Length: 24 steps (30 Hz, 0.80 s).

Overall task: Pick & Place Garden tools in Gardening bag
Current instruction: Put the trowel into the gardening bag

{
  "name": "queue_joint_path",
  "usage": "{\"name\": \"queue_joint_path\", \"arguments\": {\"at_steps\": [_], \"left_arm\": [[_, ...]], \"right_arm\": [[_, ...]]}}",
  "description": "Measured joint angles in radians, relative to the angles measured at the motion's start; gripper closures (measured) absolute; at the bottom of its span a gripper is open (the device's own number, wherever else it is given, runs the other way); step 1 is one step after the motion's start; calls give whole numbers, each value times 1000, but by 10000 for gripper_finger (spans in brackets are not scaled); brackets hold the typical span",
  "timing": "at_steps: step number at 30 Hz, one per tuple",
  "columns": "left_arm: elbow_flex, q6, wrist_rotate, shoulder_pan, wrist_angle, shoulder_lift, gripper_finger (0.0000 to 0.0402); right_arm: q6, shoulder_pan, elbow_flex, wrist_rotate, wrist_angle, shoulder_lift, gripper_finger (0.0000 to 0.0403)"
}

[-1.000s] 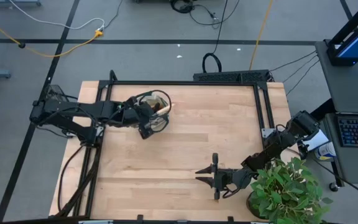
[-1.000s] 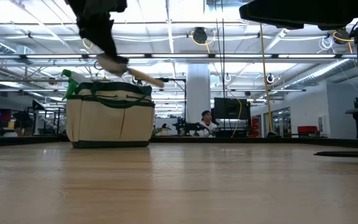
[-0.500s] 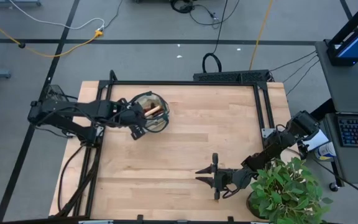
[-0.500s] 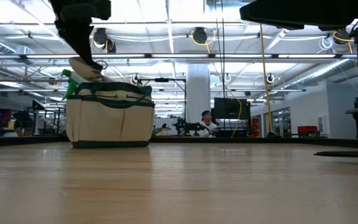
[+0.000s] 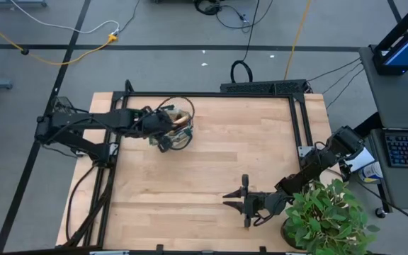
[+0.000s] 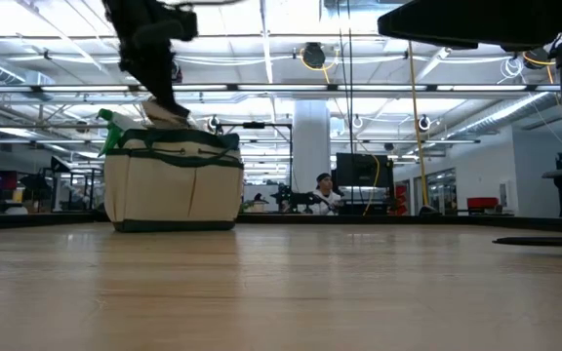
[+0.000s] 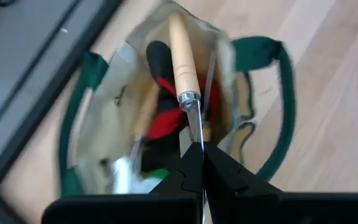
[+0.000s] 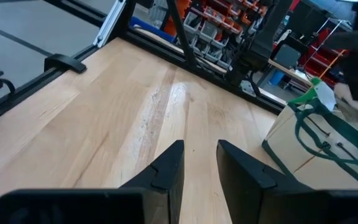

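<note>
My left gripper (image 7: 201, 163) hangs over the gardening bag (image 5: 178, 126) at about ten o'clock on the table (image 5: 246, 156). My fingers are pinched on the metal end of a wooden-handled tool (image 7: 181, 59), handle aimed into the mouth so it should drop among the others. At five o'clock, my right gripper (image 5: 236, 200) waits, slightly parted, empty.

Wooden-handled tool (image 7: 182, 68) with its metal end hidden between the left gripper's (image 7: 201, 163) closed fingers, red item (image 7: 169, 118) half buried inside the blurry gardening bag (image 7: 120, 99), bag's far side cut off in the right wrist view
</note>
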Motion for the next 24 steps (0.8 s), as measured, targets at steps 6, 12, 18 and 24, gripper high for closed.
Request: {"name": "queue_joint_path", "arguments": {"at_steps": [6, 12, 18, 24], "left_arm": [[-1, 22, 53, 26, 24, 76, 397], [0, 64, 115, 45, 36, 115, 395], [-1, 87, 83, 56, 19, 121, 365], [-1, 173, 20, 63, 20, 121, 311]], "right_arm": [[65, 0, 0, -1, -53, 0, 316], [105, 0, 0, -1, -96, 0, 316], [105, 0, 0, -1, -98, 0, 316], [105, 0, 0, -1, -99, 0, 316]]}}
